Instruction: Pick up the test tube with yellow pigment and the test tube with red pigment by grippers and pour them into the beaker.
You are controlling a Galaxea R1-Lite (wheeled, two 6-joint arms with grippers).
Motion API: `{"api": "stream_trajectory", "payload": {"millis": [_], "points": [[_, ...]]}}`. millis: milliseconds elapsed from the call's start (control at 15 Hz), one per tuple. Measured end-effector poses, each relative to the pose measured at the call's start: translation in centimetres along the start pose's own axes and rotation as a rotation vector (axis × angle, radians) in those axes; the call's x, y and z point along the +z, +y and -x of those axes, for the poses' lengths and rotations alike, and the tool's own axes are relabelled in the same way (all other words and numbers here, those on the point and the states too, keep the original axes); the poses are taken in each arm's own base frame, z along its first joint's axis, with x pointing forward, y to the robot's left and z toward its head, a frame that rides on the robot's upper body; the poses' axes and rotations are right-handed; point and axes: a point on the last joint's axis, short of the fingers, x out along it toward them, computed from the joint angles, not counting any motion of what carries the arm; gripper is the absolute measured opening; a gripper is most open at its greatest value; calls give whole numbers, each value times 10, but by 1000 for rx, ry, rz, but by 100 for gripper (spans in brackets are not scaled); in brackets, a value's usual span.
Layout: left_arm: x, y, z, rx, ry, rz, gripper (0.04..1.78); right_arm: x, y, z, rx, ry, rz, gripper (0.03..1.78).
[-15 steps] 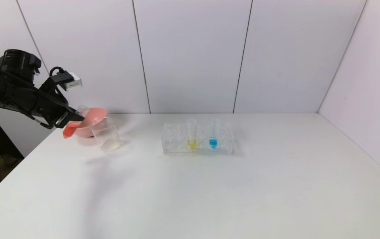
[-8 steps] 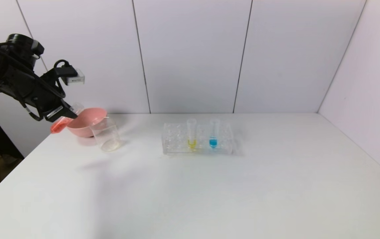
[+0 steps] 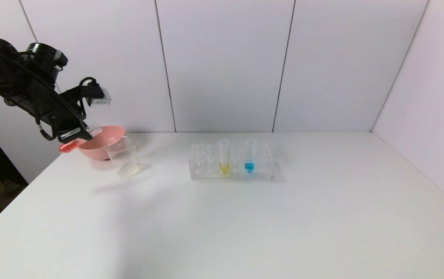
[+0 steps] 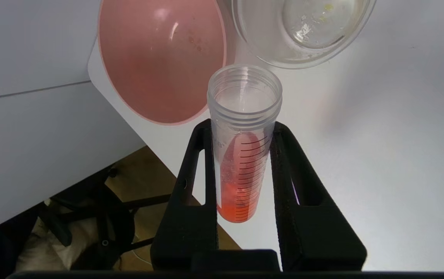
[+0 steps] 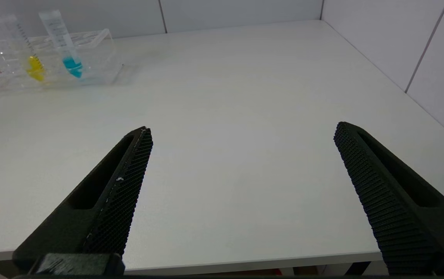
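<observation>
While the left gripper [image 4: 241, 170] clamps its fingers [image 4: 191, 193] on the tilted test tube with red pigment [image 4: 241, 155] mid-barrel, treat it as light, smooth and slip-prone. It hangs past the tabletop [image 3: 245, 217] edge, near the beaker [image 3: 123, 157] and pink bowl [image 3: 100, 145]. Right gripper [image 5: 241, 170]: parked, fingers apart.

The left gripper [image 3: 75, 136] is raised at the far left, tilted, fingers [image 4: 191, 182] clamped on the red tube [image 4: 241, 170]. The right gripper [image 5: 241, 133] sits low, jaws spread wide.
</observation>
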Motion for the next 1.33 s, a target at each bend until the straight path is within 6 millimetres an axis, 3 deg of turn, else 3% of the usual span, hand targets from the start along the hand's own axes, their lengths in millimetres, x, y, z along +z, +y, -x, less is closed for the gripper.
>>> {"api": "stream_trajectory", "payload": {"millis": [1333], "points": [[49, -36, -43, 171, 356, -204, 43, 0, 0, 0, 0, 0, 0, 171]]}}
